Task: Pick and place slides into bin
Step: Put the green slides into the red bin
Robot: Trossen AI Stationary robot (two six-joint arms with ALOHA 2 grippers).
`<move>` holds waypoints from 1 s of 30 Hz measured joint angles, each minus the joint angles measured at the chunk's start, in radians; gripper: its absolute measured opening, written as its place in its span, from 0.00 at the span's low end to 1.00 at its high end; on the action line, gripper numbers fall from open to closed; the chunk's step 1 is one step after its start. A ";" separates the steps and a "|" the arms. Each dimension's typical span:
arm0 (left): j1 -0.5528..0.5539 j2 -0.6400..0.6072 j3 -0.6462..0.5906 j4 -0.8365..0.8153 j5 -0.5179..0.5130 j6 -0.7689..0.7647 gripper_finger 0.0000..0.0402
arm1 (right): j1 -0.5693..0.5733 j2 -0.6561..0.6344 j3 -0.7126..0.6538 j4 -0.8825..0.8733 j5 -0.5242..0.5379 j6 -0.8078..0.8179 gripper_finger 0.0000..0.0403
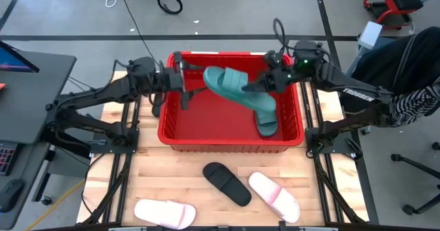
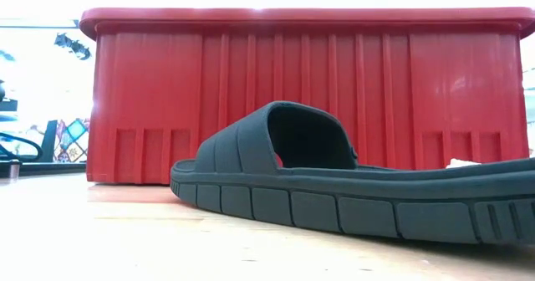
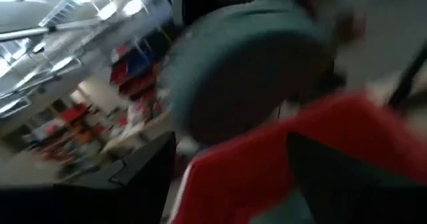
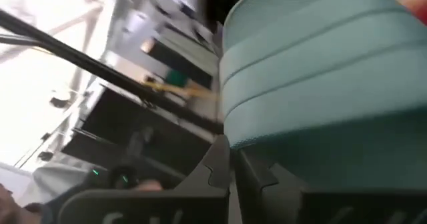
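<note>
The red bin (image 1: 180, 132) stands at the rear centre of the wooden worktop (image 1: 172, 176). In front of it, three slides lie loose on the worktop: a black slide (image 1: 227, 183) near the middle with its long axis running diagonally, a pale pink slide (image 1: 273, 195) just to its right at a similar diagonal, and a second pale pink slide (image 1: 164, 213) at the front edge, left of centre, lying almost parallel to that edge. In the low view the black slide (image 2: 351, 189) blocks much of the bin's front wall (image 2: 167, 97). One teal slide (image 1: 267, 119) lies inside the bin at its right side, long axis roughly front to rear. A second teal slide (image 1: 230, 84) is above the bin's rear half, long axis diagonal from rear left to front right. The right gripper (image 1: 265, 83), at the bin's rear right corner, is clamped on this slide near its middle. The left gripper (image 1: 184, 83) is at the rear left corner, fingers spread apart, just beside the slide's left end and not gripping it
</note>
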 joint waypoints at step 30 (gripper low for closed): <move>-0.096 0.106 0.147 -0.252 -0.157 0.702 0.70 | -0.002 -0.001 0.000 -0.217 -0.016 -0.001 0.02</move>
